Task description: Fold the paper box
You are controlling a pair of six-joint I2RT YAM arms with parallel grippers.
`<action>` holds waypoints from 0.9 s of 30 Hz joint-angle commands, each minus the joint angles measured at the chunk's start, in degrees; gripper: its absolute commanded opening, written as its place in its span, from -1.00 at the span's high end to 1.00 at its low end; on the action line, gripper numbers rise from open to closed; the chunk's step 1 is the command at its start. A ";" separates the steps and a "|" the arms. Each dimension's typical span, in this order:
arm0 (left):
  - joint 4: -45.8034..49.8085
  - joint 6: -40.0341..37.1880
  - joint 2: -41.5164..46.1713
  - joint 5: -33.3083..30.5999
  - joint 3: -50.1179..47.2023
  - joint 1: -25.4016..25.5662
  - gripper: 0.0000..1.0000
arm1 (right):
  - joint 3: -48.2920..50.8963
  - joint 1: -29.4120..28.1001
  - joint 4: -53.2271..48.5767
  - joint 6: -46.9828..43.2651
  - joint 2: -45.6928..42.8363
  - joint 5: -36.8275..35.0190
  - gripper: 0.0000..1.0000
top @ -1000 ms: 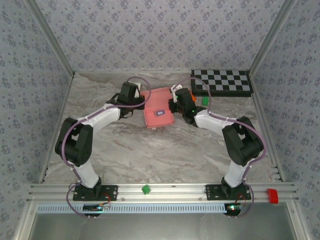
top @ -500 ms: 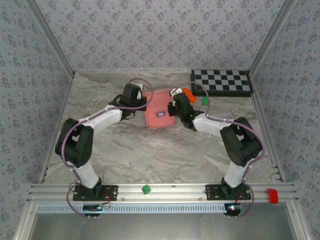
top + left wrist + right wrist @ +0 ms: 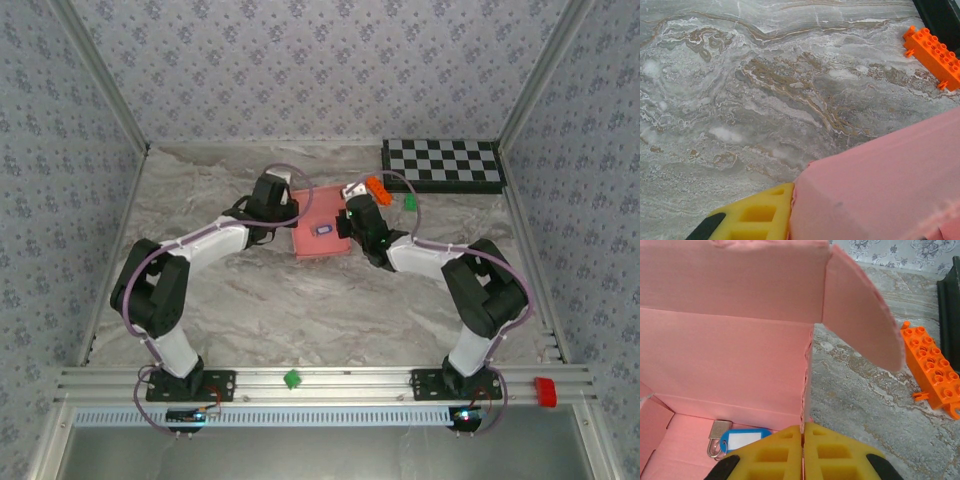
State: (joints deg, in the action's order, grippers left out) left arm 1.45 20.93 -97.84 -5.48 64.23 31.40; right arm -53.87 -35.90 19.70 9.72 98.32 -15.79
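Note:
The salmon-pink paper box (image 3: 318,228) lies open at the table's middle back, between both grippers. In the right wrist view its back wall (image 3: 730,355) stands upright and a rounded flap (image 3: 860,315) sticks out to the right. My right gripper (image 3: 803,429) is shut on the box's right side wall, and it sits at the box's right edge (image 3: 347,222). My left gripper (image 3: 291,208) is at the box's left edge. One yellow finger (image 3: 757,216) lies against the outside of the pink card (image 3: 880,185), which hides the other finger.
A blue key tag (image 3: 746,438) with a small padlock (image 3: 718,433) lies inside the box. An orange brick (image 3: 378,187) and a green block (image 3: 410,201) sit just right of the box. A checkerboard (image 3: 445,165) lies at the back right.
Both grippers have moved a little, the left moving right and the right moving toward the front. The box looks narrower, and more of the orange brick has come into view.

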 commanded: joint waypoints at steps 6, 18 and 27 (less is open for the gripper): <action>0.45 3.71 1.87 -4.06 -0.39 1.97 0.62 | 1.88 -1.79 2.71 1.58 -1.96 -2.86 0.84; 2.84 5.95 3.77 -8.14 -1.77 2.41 0.56 | 3.26 -2.82 2.58 2.54 -2.54 -5.29 0.86; 4.96 6.41 3.95 -9.60 -1.33 2.75 0.57 | 3.77 -3.34 2.48 3.39 -2.81 -7.04 0.88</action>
State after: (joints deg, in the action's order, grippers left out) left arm 4.64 26.57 -96.01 -13.39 62.39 33.56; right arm -50.87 -38.79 21.69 11.66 97.14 -20.84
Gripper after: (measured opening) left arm 0.213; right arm 0.063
